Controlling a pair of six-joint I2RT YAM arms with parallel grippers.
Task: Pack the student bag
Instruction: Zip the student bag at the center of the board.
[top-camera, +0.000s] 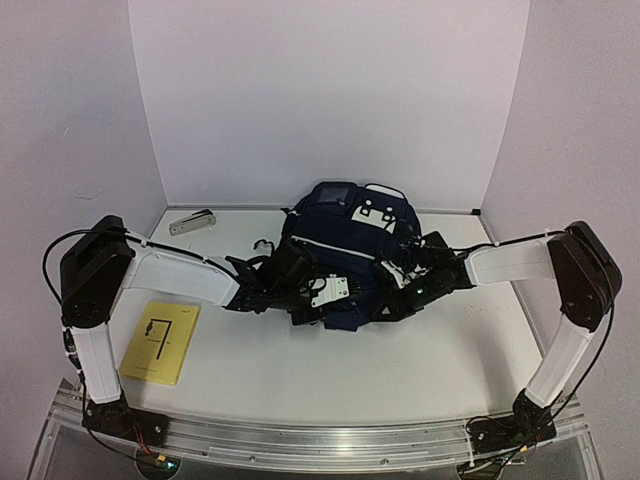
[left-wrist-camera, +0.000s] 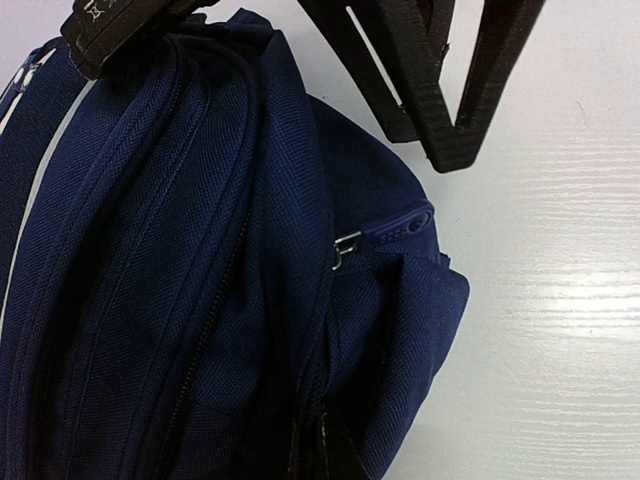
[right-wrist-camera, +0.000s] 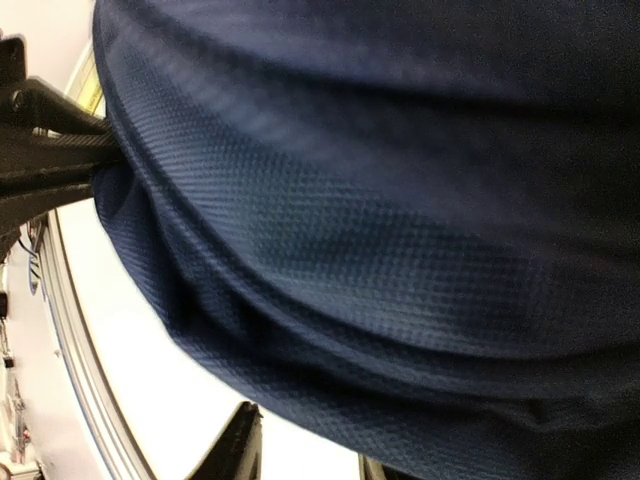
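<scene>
The large dark navy fabric backpack lies centrally on the white desk, between both arms. Left fingers: together, on its fabric. Right fingers: apart, at its fabric.

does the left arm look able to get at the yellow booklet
Probably yes: the yellow booklet lies flat on the table near that arm's base, nothing on it or in the way. The left gripper is shut on the student bag's fabric, holding it, so it must open first.

There was one student bag, one yellow booklet, one small grey object, and two arms: left arm, right arm.
</scene>
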